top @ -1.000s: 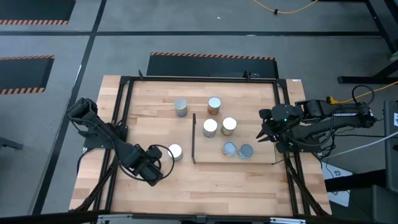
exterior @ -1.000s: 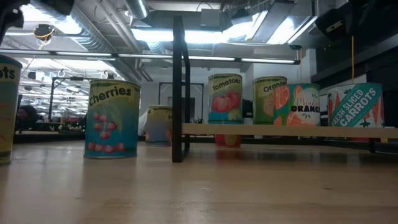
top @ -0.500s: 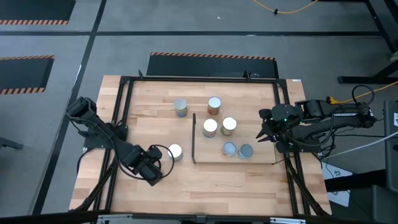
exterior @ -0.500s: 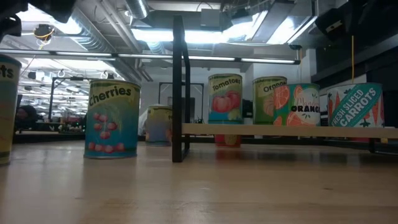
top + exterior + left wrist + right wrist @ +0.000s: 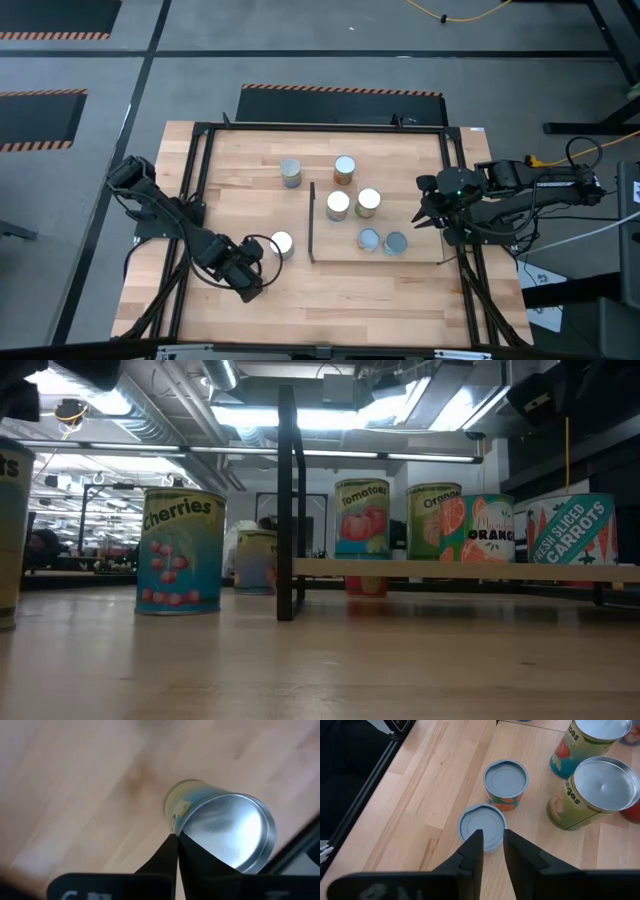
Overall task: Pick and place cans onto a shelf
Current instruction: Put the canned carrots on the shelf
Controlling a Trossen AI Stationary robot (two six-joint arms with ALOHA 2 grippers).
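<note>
Several cans stand upright. Four are on the light-wood shelf (image 5: 420, 255), right of its dark upright panel (image 5: 311, 222), and two more are on the table beyond it (image 5: 291, 172) (image 5: 344, 168). One silver-topped can (image 5: 281, 243) stands on the table left of the panel. My left gripper (image 5: 256, 262) is shut, its tips at another can nearer the front left. My right gripper (image 5: 425, 215) hangs at the shelf's right edge, slightly open and empty, above a pale-blue-topped can (image 5: 481, 824). My left gripper has its shut fingertips (image 5: 176, 839) on that other can's rim, pinching its wall. They point almost straight down. The can's base is on the table.
The black frame rails (image 5: 200, 180) run along the table's left and right edges. Bare tabletop (image 5: 350, 295) lies near the front edge. In the low view the shelf board (image 5: 460, 569) sits raised on its dark panel (image 5: 287, 500), with the Cherries can (image 5: 180, 550) to its left.
My left gripper has edged slightly toward the table's front. In the low view the can at the picture's left edge has shifted a little. Its top now stands higher and farther left.
</note>
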